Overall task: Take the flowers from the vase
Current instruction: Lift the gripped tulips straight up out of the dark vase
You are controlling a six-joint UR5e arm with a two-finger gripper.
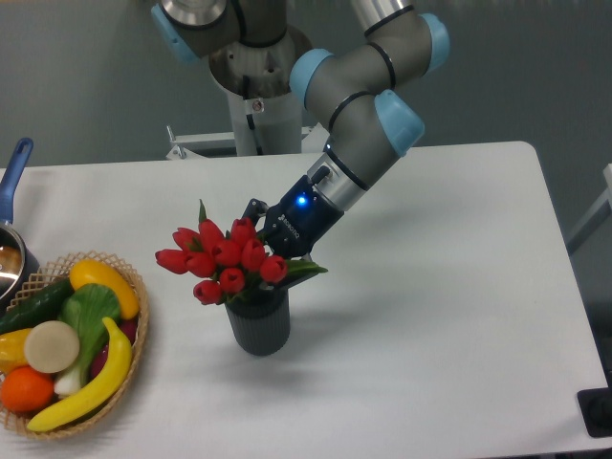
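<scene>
Fixed camera, looking down on white counter (440, 287). Dark grey ribbed vase (259, 325) upright near counter middle, left of centre. Flowers (225, 260) bunched above vase mouth, red buds tipped toward the left, green leaves poking out right and top. Stems below the buds run down to the vase rim; cannot tell whether ends sit inside or just clear of it.

Hand (274, 251) reaching in from upper right on a grey arm with pale blue joints, blue light lit on its body. Fingers buried behind the buds on the bunch's right side, about half open and not yet clamped on the flowers at stem level, as far as visible; fingertips themselves hidden by blooms.

Wicker basket (134, 359) at left counter edge, well apart from vase: banana (91, 387), yellow pepper (103, 284), cucumber (36, 306), orange (26, 388), round pale piece (52, 346), leafy green (86, 316). Blue-handled pot (11, 234) cut off at far left edge. Arm pedestal (258, 115) behind counter.
</scene>
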